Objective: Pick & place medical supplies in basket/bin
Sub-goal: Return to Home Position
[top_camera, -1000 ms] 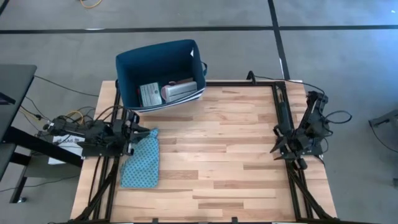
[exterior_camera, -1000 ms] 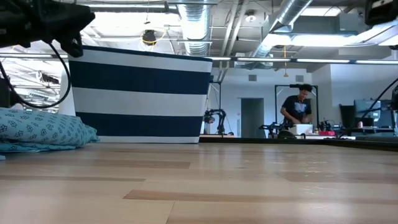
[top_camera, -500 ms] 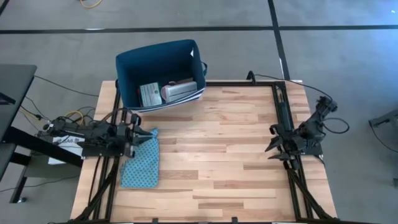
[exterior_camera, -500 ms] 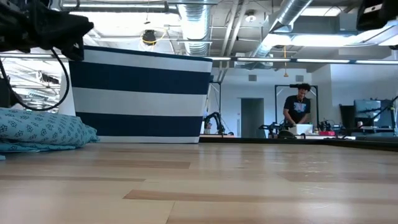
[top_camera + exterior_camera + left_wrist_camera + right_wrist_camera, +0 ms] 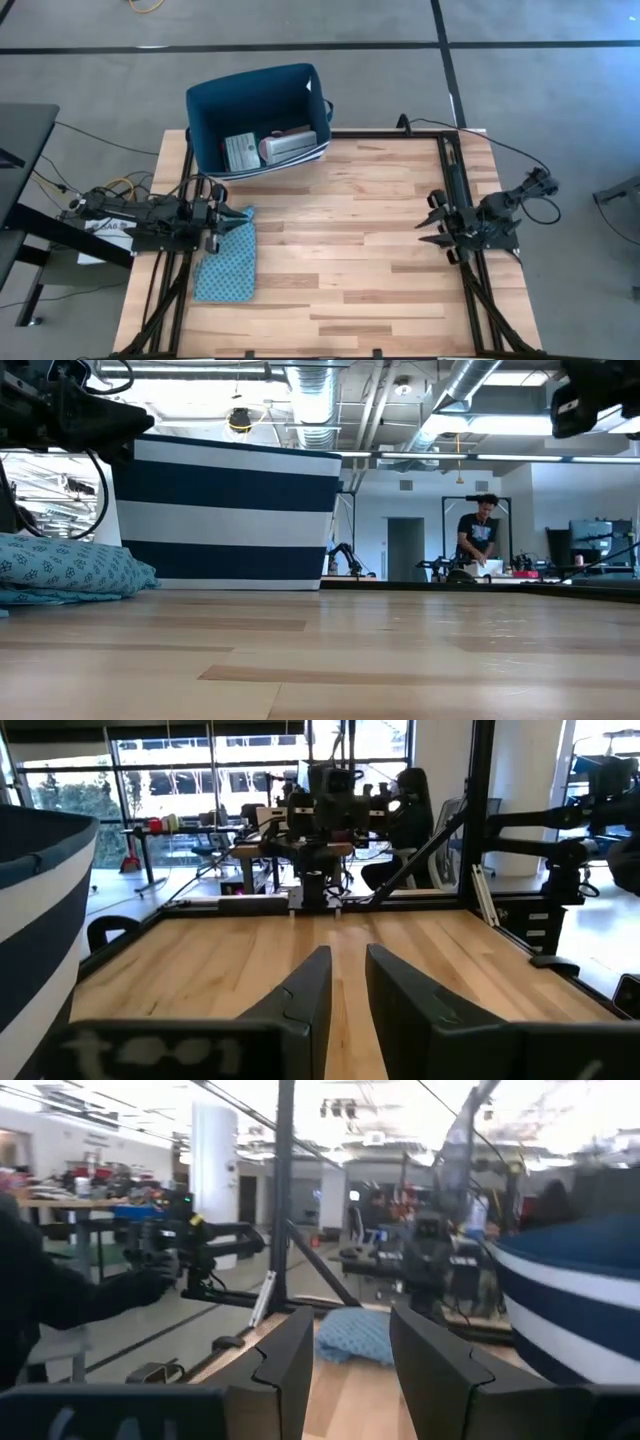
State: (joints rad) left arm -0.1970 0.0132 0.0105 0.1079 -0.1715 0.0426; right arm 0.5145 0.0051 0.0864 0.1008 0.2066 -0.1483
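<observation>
The navy bin [image 5: 205, 110] stands at the table's far left edge; its striped wall [image 5: 230, 520] fills the left-middle part of the low view. Inside lie a green-white flat box [image 5: 241, 152] and a pale item [image 5: 288, 146] beside it. A blue patterned pouch [image 5: 228, 262] lies flat on the wood at the left. My left gripper [image 5: 238, 213] hovers level above the pouch's far corner, narrowly open [image 5: 347, 982], with nothing between its fingers. My right gripper [image 5: 428, 224] hangs at the right edge, open [image 5: 350, 1342] and empty, pointing toward the pouch [image 5: 358, 1335].
A black frame rail [image 5: 455, 170] runs along the table's right side, and another along the left. The wooden tabletop [image 5: 340, 230] stretches between the two arms. A person [image 5: 478, 540] stands far off in the room behind the table.
My right arm has swung about at the right edge: its gripper, which slanted toward the near edge, now points level toward the table's left and stands a little farther in. My left gripper has tipped down toward level. Neither has taken hold of anything.
</observation>
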